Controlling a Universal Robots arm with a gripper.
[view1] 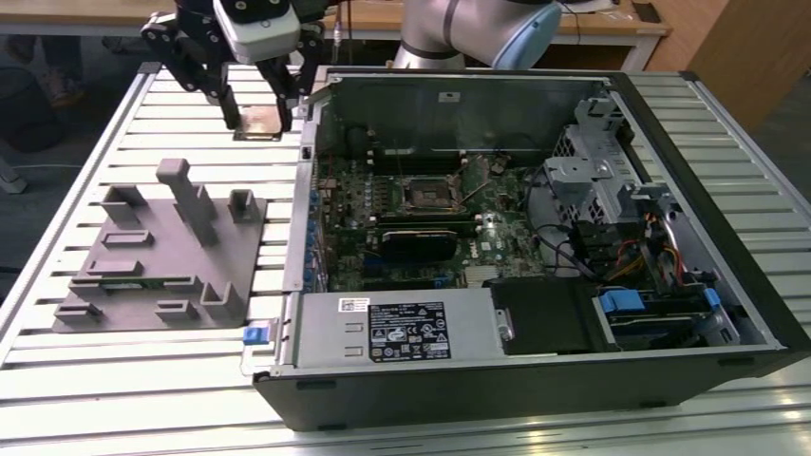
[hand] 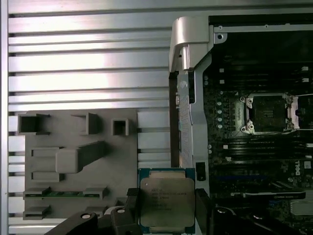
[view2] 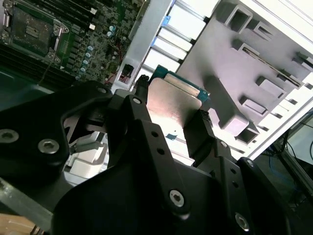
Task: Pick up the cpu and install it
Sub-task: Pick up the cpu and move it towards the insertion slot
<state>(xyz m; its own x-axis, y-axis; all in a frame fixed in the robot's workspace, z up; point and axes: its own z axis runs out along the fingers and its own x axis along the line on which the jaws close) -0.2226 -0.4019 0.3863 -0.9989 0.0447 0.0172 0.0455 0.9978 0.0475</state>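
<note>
The cpu (hand: 166,199) is clamped between the fingers of the gripper (view1: 261,112). It is held above the slatted table (view1: 178,104), near that table's far edge in the exterior view. It is just outside the open computer case (view1: 533,380) and beyond the grey tray (view1: 152,256). The motherboard socket (view1: 428,193) is seen well apart, inside the case.

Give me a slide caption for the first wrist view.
Jaws shut on the cpu, held above the slatted table beside the open computer case, grey tray nearby.
</note>
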